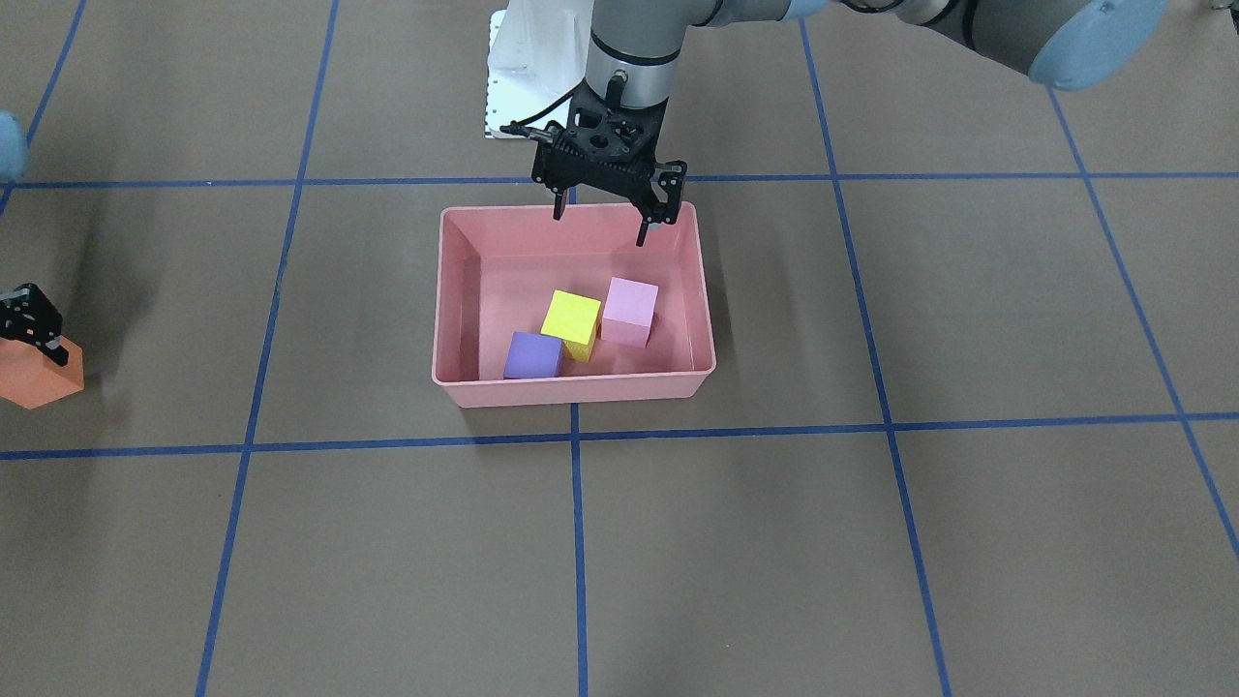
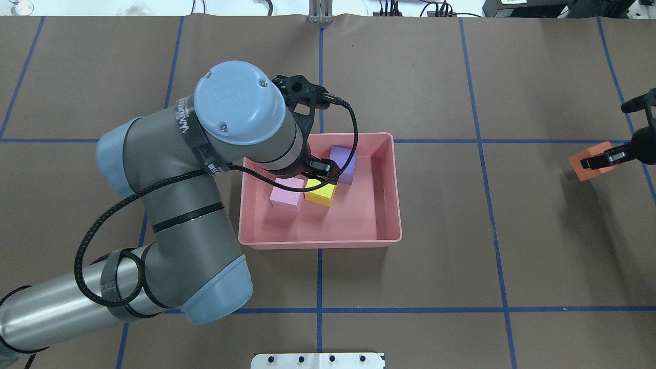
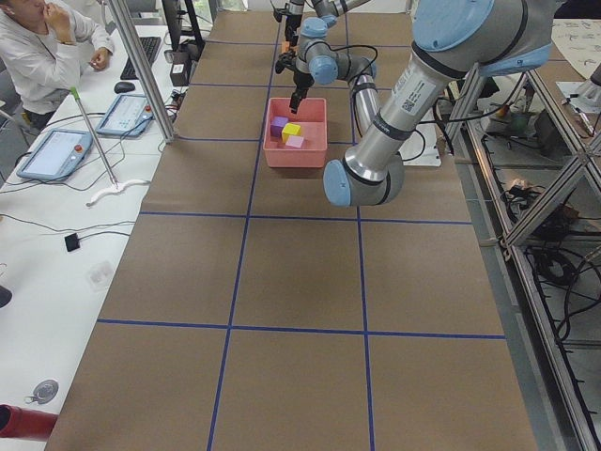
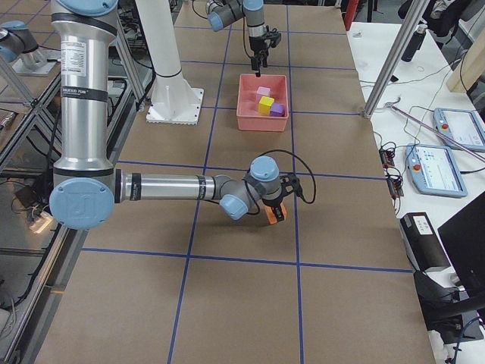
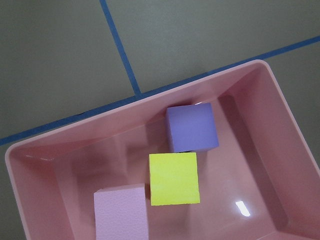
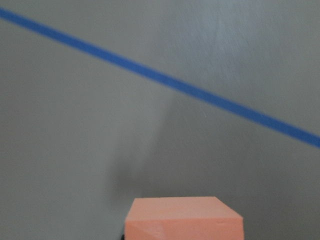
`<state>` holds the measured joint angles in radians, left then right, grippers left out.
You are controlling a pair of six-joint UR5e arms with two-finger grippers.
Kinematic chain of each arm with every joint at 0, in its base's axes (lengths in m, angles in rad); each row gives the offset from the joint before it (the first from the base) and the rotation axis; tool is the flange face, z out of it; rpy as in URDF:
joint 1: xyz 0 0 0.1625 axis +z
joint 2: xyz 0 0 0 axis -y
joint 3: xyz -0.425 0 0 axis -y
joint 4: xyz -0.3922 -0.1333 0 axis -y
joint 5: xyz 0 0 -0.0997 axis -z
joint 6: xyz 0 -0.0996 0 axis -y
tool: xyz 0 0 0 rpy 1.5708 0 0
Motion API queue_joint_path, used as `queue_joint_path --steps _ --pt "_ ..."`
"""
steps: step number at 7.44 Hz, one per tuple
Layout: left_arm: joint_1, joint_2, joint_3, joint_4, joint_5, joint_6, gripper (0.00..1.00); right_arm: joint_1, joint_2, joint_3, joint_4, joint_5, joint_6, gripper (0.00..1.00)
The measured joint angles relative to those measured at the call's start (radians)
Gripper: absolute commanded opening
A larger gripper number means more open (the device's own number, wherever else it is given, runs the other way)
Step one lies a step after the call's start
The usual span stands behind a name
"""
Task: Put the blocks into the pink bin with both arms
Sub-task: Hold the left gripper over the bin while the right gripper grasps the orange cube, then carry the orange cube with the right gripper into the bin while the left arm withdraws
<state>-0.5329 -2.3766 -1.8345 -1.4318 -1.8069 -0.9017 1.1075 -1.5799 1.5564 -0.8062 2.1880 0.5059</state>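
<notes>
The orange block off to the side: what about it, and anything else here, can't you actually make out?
- orange block: front-facing view's left edge and right wrist view's bottom edge crop it.
- right gripper: cut off overhead by the right edge, but its jaws grip the block.
- left gripper: overhead, its own arm mostly hides it.
- pink block: left wrist view's bottom edge cuts it.

Table: flat brown surface, marked into a grid by blue tape lines. Pink bin stands directly on it near the centre, astride one line. White base plate sits at the robot's edge. Orange block near the robot's right end: contact with the surface cannot be confirmed.
</notes>
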Motion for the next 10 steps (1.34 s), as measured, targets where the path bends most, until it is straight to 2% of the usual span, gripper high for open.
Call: queue_joint_path --steps 2,3,5,6,7,8,10 --pt "-0.024 0.016 -0.005 0.003 -0.002 0.039 1.0 -0.023 0.115 0.064 -0.075 0.017 0.202 0.0" --pt "-0.061 0.043 -0.01 0.006 -0.016 0.098 1.0 -0.042 0.176 0.13 -0.184 0.017 0.271 0.0" --pt "-0.195 0.134 -0.016 0.004 -0.131 0.289 1.0 -0.112 0.32 0.254 -0.462 -0.021 0.387 0.02" --pt "-0.27 0.185 -0.018 0.0 -0.194 0.396 1.0 -0.181 0.402 0.28 -0.562 -0.084 0.478 0.23" --pt "-0.325 0.223 -0.018 -0.003 -0.233 0.473 1.0 -0.266 0.487 0.29 -0.648 -0.168 0.577 0.54" --pt "-0.355 0.243 -0.018 -0.003 -0.25 0.51 1.0 -0.348 0.564 0.293 -0.725 -0.252 0.667 0.99" --pt "-0.372 0.254 -0.017 -0.004 -0.258 0.529 1.0 -0.469 0.672 0.295 -0.841 -0.395 0.785 1.0"
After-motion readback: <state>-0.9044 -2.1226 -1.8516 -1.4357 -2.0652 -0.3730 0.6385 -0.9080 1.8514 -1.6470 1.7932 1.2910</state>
